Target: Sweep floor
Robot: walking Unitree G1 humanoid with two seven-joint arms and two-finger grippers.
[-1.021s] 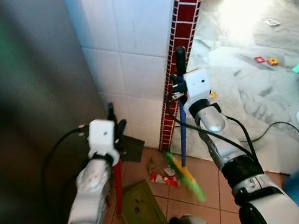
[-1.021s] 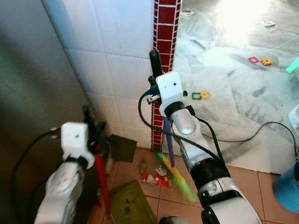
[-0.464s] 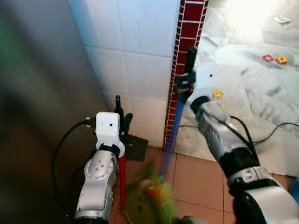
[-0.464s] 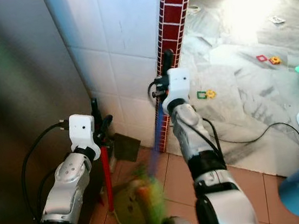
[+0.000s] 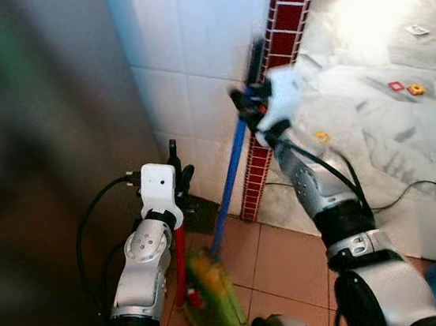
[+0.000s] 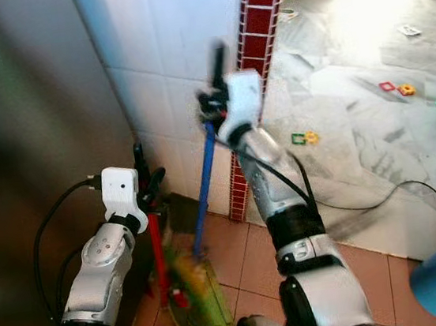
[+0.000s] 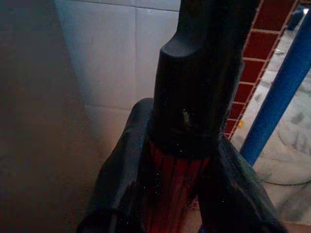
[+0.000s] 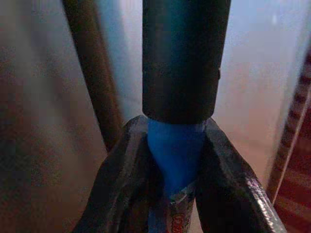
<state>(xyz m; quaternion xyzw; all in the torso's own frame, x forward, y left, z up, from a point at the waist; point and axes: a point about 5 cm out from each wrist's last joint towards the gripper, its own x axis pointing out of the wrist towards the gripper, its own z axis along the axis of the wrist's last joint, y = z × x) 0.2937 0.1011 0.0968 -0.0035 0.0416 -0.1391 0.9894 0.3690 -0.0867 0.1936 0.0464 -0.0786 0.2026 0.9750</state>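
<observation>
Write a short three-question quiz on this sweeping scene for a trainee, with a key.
1. True or false: the right tool is shut on the broom's blue handle.
2. What does the left tool hold? A) a blue bucket B) the dustpan's red handle C) a cable
3. Fill in: the broom's bristles rest on the green ______.

Key:
1. True; the right wrist view shows both fingers clamped on the blue handle below its black end.
2. B.
3. Dustpan; it lies on the terracotta tile floor beside the white tiled wall.
</observation>
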